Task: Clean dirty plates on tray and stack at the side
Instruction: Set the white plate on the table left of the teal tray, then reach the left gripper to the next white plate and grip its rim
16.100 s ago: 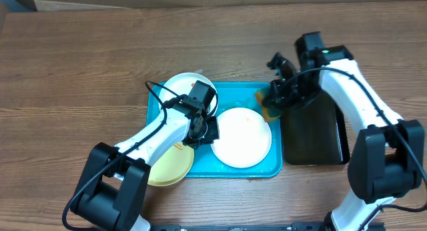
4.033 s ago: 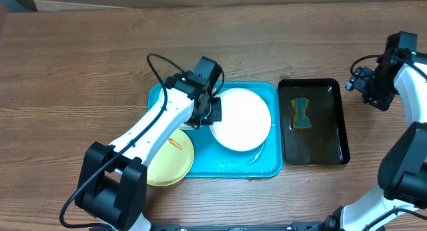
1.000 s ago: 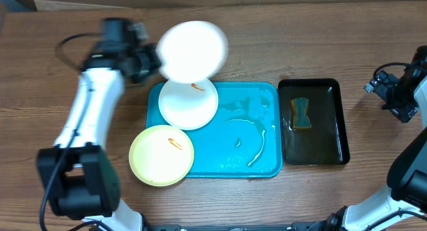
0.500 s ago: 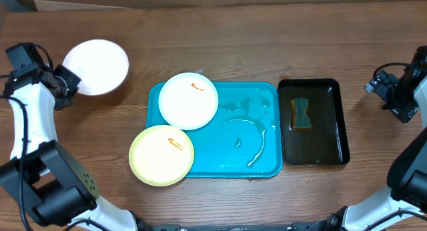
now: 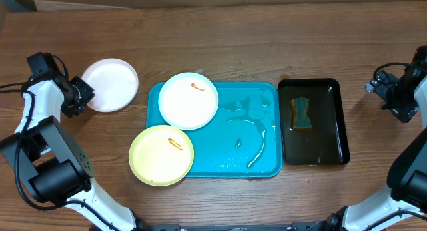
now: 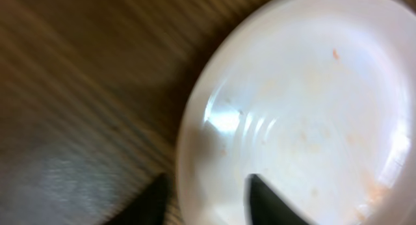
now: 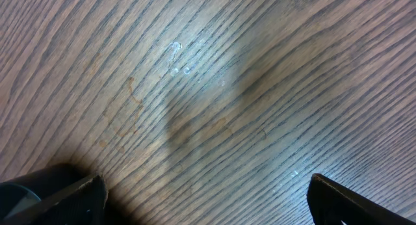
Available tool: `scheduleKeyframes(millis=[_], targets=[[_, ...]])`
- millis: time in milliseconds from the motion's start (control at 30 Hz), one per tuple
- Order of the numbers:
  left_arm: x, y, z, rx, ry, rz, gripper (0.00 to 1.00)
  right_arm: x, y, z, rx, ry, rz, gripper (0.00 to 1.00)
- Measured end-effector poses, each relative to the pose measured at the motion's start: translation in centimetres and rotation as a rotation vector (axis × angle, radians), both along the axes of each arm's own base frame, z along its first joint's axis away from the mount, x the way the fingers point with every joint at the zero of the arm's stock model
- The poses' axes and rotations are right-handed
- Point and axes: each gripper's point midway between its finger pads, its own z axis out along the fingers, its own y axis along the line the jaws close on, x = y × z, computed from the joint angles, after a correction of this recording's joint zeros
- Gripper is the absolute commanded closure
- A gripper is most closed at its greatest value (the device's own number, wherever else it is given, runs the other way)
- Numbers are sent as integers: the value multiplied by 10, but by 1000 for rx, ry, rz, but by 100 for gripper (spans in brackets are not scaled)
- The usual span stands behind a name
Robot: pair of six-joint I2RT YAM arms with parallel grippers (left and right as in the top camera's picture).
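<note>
Left white plate [image 5: 111,94] lies flat on the worktop [image 5: 267,44], left of the tray [image 5: 267,161] and not touching it. Left end effector [image 5: 83,96] is at that plate's left edge. Wrist view is blurred: its fingers [image 6: 268,200] straddle the rim, one over the plate's inside, one outside it. They're not clamped, just loose around it. Faint orange specks on that plate.

Second white plate [image 5: 189,101] sits in the tray's upper-left corner, with a small orange smear near its top. Yellow plate [image 5: 161,155] hangs over the tray's lower-left corner, smear towards its upper right, and its rim touches or slightly overlaps the second white plate's. Wet streaks [image 5: 257,143] on the bare tray floor.

Black tray [image 5: 337,124] is just right of the tray, with a sponge [image 5: 301,113] inside.

Right end effector [image 7: 207,185] is far right, spread wide over bare worktop, holding nothing.
</note>
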Motion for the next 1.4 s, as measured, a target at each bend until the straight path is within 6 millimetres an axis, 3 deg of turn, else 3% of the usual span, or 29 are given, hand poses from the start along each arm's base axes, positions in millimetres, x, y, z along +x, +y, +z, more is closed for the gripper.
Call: scheduleKeyframes(millis=[200, 400, 567, 700, 800, 1067, 1233, 1400], targets=[[5, -38, 17, -180, -52, -133, 46, 0, 0, 0, 0, 0, 0, 0], [-9, -77, 71, -239, -58, -227, 46, 0, 0, 0, 0, 0, 0, 0], [-30, -142, 109, -256, -16, -385, 49, 0, 0, 0, 0, 0, 0, 0], [-37, -184, 105, -211, 56, -508, 47, 0, 0, 0, 0, 0, 0, 0], [-41, -205, 99, -117, 109, -578, 46, 0, 0, 0, 0, -1, 0, 0], [-38, -225, 92, 64, 150, -620, 46, 0, 0, 0, 0, 0, 0, 0], [-30, -229, 93, 101, 121, -618, 32, 0, 0, 0, 0, 0, 0, 0], [-27, -227, 90, 118, 127, -612, 37, 0, 0, 0, 0, 0, 0, 0]])
